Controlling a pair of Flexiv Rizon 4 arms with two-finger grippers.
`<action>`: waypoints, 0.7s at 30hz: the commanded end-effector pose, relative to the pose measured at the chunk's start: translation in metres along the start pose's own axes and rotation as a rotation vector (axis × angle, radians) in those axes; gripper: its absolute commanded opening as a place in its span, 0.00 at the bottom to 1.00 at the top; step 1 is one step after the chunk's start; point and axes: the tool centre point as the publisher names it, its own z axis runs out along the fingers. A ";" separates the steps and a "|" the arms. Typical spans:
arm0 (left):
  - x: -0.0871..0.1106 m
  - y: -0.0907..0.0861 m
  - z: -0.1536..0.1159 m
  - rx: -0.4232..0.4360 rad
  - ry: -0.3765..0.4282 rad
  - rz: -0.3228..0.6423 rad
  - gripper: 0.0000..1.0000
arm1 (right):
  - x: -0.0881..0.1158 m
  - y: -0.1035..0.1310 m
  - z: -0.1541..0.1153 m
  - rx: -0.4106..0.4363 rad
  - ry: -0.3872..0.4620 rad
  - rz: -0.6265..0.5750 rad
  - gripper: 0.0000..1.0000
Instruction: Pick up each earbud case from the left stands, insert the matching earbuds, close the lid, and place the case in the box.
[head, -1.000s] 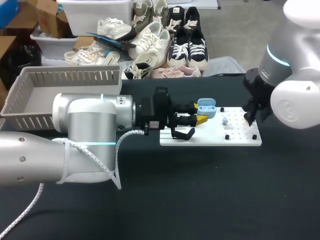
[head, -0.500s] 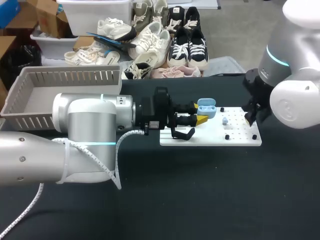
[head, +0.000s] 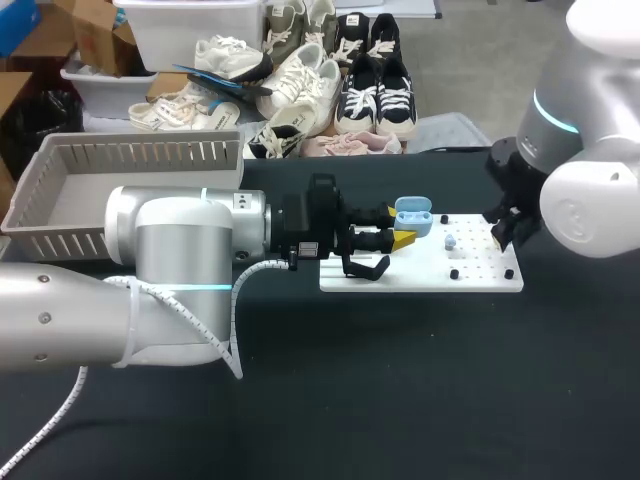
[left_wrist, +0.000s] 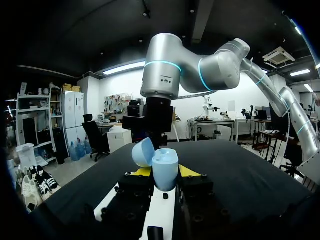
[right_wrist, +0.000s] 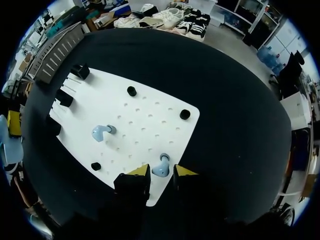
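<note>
Landmark: white board (head: 480, 275), lying flat on the black tabletop (head: 400, 380)
Left gripper (left_wrist: 164, 172): over the left end of the board; its fingers (left_wrist: 141, 171) are clenched on the earbud case from two sides
Earbud case (left_wrist: 165, 169): light blue, held upright above the back edge of the board, near the middle of its length; its lid (left_wrist: 142, 151) is open and leans away to one side
Right gripper (right_wrist: 161, 174): low over the board, near its right edge; the fingers are parted, one on each side of an earbud, not pressed on it
Earbud (right_wrist: 160, 170): light blue, resting on the board close to its right edge
Second earbud (right_wrist: 100, 132): light blue, on the board nearer to its middle, well apart from the first one
Black pegs (right_wrist: 131, 91): small and round, standing at several places on the board
Basket (head: 60, 190): grey with slatted walls, on the tabletop well to the left of the board
</note>
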 end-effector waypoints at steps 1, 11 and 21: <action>0.001 0.000 0.000 -0.002 -0.004 0.001 0.00 | -0.001 0.001 0.001 0.004 0.000 0.005 0.18; 0.001 0.000 0.000 -0.002 -0.004 0.001 0.00 | -0.001 0.001 0.002 0.000 0.005 0.011 0.00; 0.001 0.000 0.000 -0.002 -0.004 0.001 0.00 | 0.005 0.002 -0.020 0.009 -0.015 0.014 0.00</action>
